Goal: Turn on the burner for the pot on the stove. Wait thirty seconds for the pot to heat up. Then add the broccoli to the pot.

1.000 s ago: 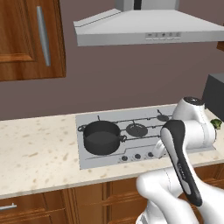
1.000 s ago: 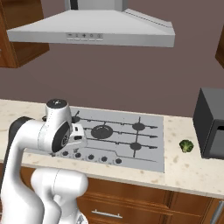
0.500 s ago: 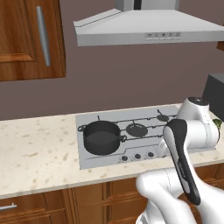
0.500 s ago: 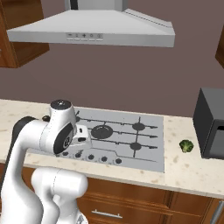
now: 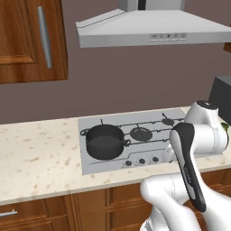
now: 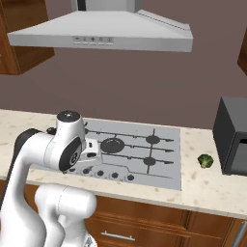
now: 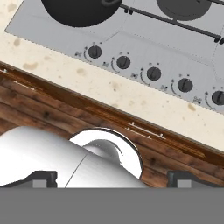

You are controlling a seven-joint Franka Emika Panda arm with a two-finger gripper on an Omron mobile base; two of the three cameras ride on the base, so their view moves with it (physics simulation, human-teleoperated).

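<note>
The dark pot stands on the front left burner of the silver stove; its rim also shows at the top of the hand view. A row of dark knobs runs along the stove's front edge. The small green broccoli lies on the counter right of the stove. My gripper hovers in front of the counter edge, looking down at the knobs. Its fingertips stand far apart, open, with nothing between them. In the right base view my arm hides the pot.
A grey range hood hangs over the stove. A dark boxy appliance stands on the speckled counter just right of the broccoli. Wooden drawer fronts lie below the counter edge, and a wooden wall cabinet hangs upper left.
My arm has drifted a little to the right. The gripper stays open, and the pot and broccoli have not moved.
</note>
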